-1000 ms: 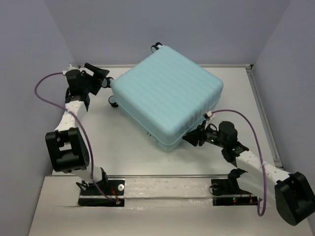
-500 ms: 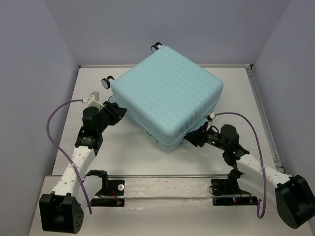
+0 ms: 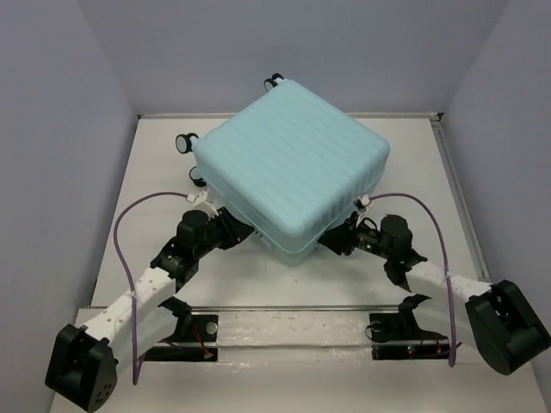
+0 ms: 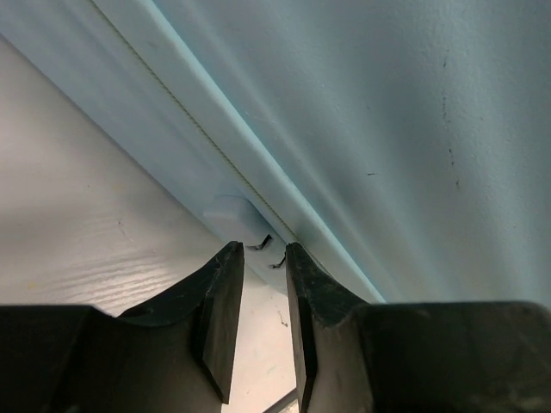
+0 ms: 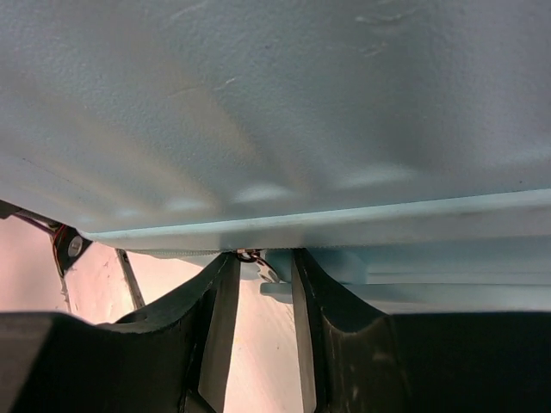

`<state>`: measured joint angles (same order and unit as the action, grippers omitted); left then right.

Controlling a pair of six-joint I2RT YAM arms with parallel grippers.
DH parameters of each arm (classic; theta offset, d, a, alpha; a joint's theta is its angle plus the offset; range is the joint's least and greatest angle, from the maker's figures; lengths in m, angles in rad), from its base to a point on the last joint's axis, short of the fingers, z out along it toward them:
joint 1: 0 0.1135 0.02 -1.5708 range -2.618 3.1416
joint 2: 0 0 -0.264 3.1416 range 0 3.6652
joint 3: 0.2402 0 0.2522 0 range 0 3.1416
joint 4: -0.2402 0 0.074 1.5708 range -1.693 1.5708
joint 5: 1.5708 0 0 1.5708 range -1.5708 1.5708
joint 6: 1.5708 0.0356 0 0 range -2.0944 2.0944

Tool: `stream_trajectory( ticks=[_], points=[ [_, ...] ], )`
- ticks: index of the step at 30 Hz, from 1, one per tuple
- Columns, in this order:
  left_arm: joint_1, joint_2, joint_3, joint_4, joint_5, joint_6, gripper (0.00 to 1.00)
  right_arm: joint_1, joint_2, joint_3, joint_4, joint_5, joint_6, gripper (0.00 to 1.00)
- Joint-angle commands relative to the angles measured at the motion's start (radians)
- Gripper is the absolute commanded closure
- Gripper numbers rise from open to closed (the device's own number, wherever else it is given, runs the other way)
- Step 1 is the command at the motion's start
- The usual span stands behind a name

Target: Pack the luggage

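Note:
The luggage (image 3: 293, 163), a pale aqua ribbed hard-shell suitcase, lies shut and flat on the table. My left gripper (image 3: 245, 234) is at its near-left side. In the left wrist view its fingertips (image 4: 263, 249) rest at the zipper seam of the luggage (image 4: 387, 129), a narrow gap between them with a small dark zipper pull and table showing through. My right gripper (image 3: 331, 241) is at the near-right side, under the shell's overhang. In the right wrist view its fingertips (image 5: 258, 255) stand narrowly apart on either side of a small metal zipper pull (image 5: 261, 265), which hangs from the seam of the luggage (image 5: 275, 103) and is not clamped.
Black spinner wheels stick out at the suitcase's far-left side (image 3: 186, 143) and far corner (image 3: 275, 82). The white table (image 3: 155, 198) is walled by grey panels left, right and behind. A metal rail (image 3: 293, 310) runs along the near edge by the arm bases.
My left arm swung from the far-left corner down to the suitcase's near-left side and its jaws narrowed. My right gripper pushed in slightly under the shell, its jaws narrowing around the zipper pull.

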<state>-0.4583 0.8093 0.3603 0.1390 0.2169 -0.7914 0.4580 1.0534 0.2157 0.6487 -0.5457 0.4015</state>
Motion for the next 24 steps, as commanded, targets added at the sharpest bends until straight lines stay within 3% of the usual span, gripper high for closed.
stream_trajectory(
  ticks=[1,6,11,17,23,24],
  points=[
    [-0.058,0.050,0.009,0.117,-0.036,0.001,0.63,0.002,0.054,0.025,0.138,0.006,0.007,0.68],
    [-0.195,0.140,0.041,0.197,-0.073,-0.002,0.63,0.002,0.059,0.004,0.218,0.024,0.026,0.93],
    [-0.278,0.195,0.080,0.244,-0.106,-0.011,0.63,0.013,0.005,-0.001,0.183,0.006,0.059,0.93],
    [-0.318,0.255,0.117,0.335,-0.131,-0.035,0.63,0.168,-0.119,0.042,-0.235,0.125,0.023,0.93],
    [-0.359,0.396,0.225,0.415,-0.152,-0.042,0.65,0.415,-0.202,0.062,-0.504,0.277,0.120,0.93],
    [-0.365,0.428,0.239,0.419,-0.157,-0.043,0.65,0.504,-0.204,0.076,-0.530,0.332,0.131,0.93]
  ],
)
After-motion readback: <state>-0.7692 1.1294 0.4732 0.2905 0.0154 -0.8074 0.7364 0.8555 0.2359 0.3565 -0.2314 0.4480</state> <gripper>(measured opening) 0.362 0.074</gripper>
